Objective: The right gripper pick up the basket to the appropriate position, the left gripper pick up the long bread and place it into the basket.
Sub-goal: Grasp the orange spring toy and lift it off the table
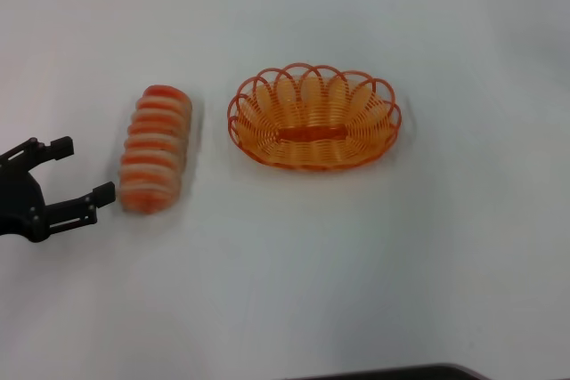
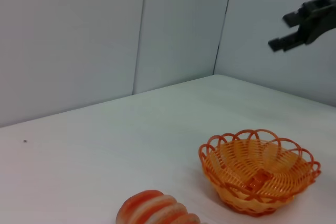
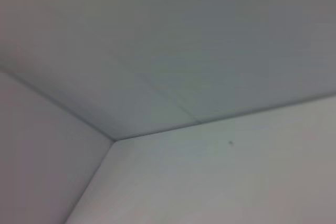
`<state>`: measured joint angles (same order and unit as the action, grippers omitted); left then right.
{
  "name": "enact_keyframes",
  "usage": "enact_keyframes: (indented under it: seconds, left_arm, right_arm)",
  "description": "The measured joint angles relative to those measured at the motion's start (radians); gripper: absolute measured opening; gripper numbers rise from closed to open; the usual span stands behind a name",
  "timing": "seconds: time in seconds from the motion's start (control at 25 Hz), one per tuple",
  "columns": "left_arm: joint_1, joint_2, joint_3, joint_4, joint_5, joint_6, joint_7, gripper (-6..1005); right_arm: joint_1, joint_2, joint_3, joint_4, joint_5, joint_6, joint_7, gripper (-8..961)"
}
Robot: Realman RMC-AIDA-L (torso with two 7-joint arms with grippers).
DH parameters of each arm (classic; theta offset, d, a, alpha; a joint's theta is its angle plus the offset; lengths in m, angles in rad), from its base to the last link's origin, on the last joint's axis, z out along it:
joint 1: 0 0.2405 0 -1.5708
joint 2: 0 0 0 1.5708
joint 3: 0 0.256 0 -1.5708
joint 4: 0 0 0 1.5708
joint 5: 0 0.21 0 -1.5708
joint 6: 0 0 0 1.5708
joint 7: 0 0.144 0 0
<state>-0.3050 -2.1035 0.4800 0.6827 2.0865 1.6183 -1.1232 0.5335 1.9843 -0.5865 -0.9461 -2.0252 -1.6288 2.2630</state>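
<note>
A: Head view, left edge of the frame?

B: The left gripper point(image 1: 83, 169), black, with its two fingers spread apart and nothing between them. It sits at the lower left of the frame, with one fingertip point(image 1: 104, 191) just beside the near end of the long bread point(image 1: 157, 149).

A: And the bread itself?

B: It lies flat on the white table point(image 1: 285, 291), left of centre, its length running from lower to upper frame; tan with orange-red cross stripes. Nothing grips it.

A: Moving right?

B: The basket point(image 1: 313, 117), oval and orange, stands upright at the centre, near the bread but apart from it. It holds nothing (the flat orange strip along its bottom shows plainly).

A: Upper right corner?

B: Dark arm hardware only. In the left wrist view the right gripper point(image 2: 297, 27) appears at the upper right of the frame, raised well above the basket point(image 2: 260, 174), fingers apart and holding nothing. The bread's end point(image 2: 157, 210) shows at the bottom edge there.

A: Right wrist view?

B: Only the table surface point(image 3: 220, 177) and walls.
</note>
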Motion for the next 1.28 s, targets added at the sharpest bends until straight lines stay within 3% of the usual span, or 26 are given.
enact_keyframes:
  seconds: [0.24, 0.48, 0.56, 0.76, 1.04, 1.28]
  left_arm:
    - [-0.019, 0.003, 0.002, -0.007, 0.008, -0.004, -0.062, 936]
    - [-0.030, 0.004, 0.002, -0.013, 0.010, -0.003, -0.073, 936]
    - [-0.031, 0.002, 0.006, -0.014, 0.010, -0.005, -0.071, 936]
    - [-0.032, 0.006, 0.006, -0.043, 0.011, -0.014, -0.074, 937]
    - [-0.059, 0.010, 0.010, -0.032, 0.011, -0.025, -0.191, 937]
    - [-0.117, 0.006, 0.083, 0.160, 0.110, -0.103, -0.659, 937]
  right_arm:
    - [-0.001, 0.009, -0.029, -0.010, -0.098, -0.055, -0.414, 751]
    - [-0.095, 0.084, -0.034, -0.007, -0.193, -0.031, -0.744, 754]
    - [-0.128, 0.097, -0.036, -0.008, -0.208, -0.026, -0.800, 766]
    - [-0.178, 0.104, -0.001, 0.022, -0.203, -0.010, -0.924, 825]
    - [-0.183, 0.105, 0.012, 0.049, -0.201, 0.009, -0.998, 939]
    - [-0.175, 0.105, 0.015, 0.061, -0.200, 0.049, -0.997, 965]
